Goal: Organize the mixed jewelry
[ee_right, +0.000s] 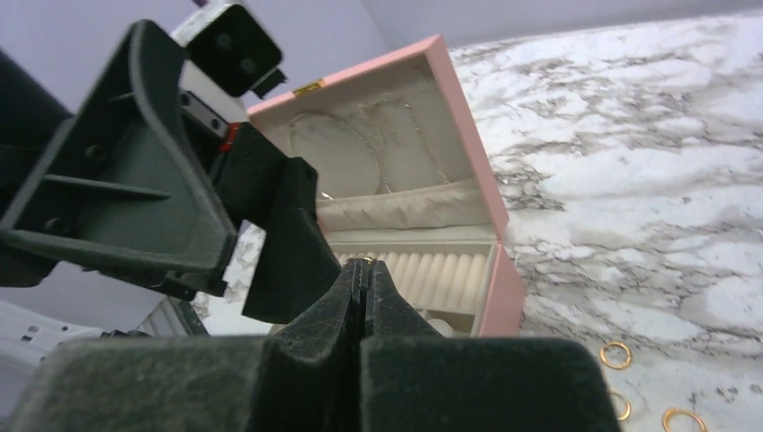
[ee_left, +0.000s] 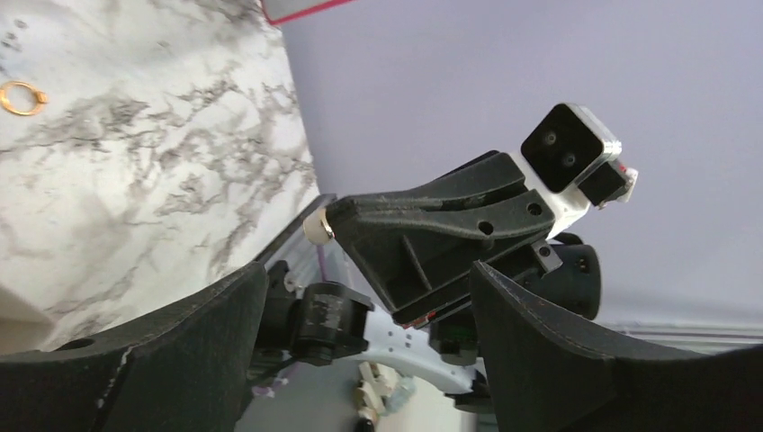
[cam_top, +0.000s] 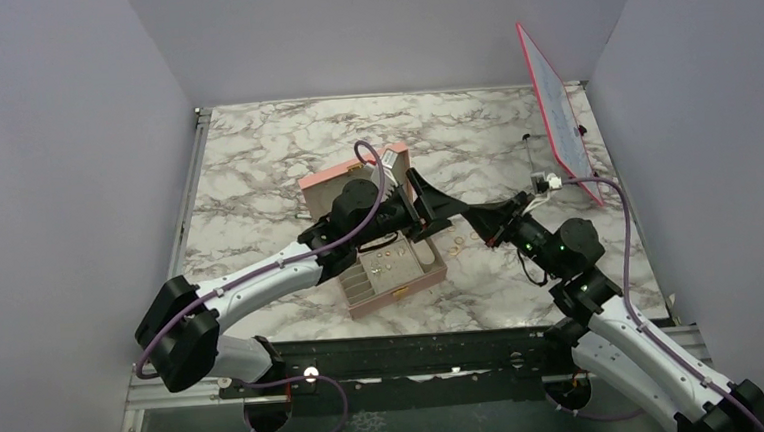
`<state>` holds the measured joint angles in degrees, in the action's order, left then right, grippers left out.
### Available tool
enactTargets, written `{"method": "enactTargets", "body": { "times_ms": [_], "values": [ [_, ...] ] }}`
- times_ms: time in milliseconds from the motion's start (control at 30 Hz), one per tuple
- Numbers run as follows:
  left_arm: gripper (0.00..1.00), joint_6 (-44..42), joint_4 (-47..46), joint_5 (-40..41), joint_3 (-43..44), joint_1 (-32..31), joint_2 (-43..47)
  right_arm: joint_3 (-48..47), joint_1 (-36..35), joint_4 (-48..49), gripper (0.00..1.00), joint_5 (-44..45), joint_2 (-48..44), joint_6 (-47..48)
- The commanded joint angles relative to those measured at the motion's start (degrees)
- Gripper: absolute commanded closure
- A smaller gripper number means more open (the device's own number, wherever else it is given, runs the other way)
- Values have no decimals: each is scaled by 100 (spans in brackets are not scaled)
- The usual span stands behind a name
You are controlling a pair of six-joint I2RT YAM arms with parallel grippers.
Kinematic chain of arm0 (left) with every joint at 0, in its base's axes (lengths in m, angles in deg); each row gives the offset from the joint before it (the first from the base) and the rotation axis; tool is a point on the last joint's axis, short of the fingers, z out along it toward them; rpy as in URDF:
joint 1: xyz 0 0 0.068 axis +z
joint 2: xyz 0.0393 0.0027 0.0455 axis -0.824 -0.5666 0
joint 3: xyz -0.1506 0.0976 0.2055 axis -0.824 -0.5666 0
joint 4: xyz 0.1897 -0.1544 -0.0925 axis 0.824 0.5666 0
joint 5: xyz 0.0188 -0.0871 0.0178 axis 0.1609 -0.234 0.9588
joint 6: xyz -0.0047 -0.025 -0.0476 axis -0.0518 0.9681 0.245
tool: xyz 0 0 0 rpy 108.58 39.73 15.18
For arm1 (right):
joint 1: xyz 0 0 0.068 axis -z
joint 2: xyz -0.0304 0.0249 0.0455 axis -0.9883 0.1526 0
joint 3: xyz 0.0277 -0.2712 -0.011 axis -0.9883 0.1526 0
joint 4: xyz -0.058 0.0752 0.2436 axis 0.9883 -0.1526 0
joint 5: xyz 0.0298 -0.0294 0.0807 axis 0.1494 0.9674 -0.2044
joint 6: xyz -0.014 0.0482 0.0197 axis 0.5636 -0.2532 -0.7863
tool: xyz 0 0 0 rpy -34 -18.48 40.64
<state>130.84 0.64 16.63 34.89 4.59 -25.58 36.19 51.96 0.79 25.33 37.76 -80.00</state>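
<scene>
The pink box (cam_top: 320, 180) stands open mid-table, its beige lining and ring rolls in the right wrist view (ee_right: 468, 153). My right gripper (ee_right: 362, 266) is shut on a tiny gold ring (ee_right: 361, 261) at its fingertips, over the box's near right edge; in the top view it (cam_top: 471, 217) is just right of the box. My left gripper (cam_top: 436, 211) is open and empty above the box's right side, its jaws facing the right gripper (ee_left: 369, 270). Loose gold rings lie on the marble right of the box (cam_top: 457, 242), (ee_right: 615, 355), (ee_left: 22, 96).
A red-edged white board (cam_top: 557, 115) leans against the right wall at the back. The marble table (cam_top: 273, 142) is walled by grey panels on three sides. Small pieces sit in the box's tray compartments (cam_top: 386, 263).
</scene>
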Motion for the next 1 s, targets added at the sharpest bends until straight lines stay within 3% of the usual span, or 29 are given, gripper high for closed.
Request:
{"method": "enactTargets", "body": {
  "times_ms": [0,233,700,967],
  "values": [
    [20,543,-748,-608,38,86,-170,130,-10,723,99,-445,-225,86],
    [45,776,-950,-618,-128,147,-123,186,-10,890,99,-487,-377,23],
    [70,1119,-1487,-752,-246,260,-249,265,-10,1038,99,-450,-295,-88],
    [75,1176,-1603,-828,-299,286,-353,284,-10,1111,99,-457,-327,-125]
  ]
}}
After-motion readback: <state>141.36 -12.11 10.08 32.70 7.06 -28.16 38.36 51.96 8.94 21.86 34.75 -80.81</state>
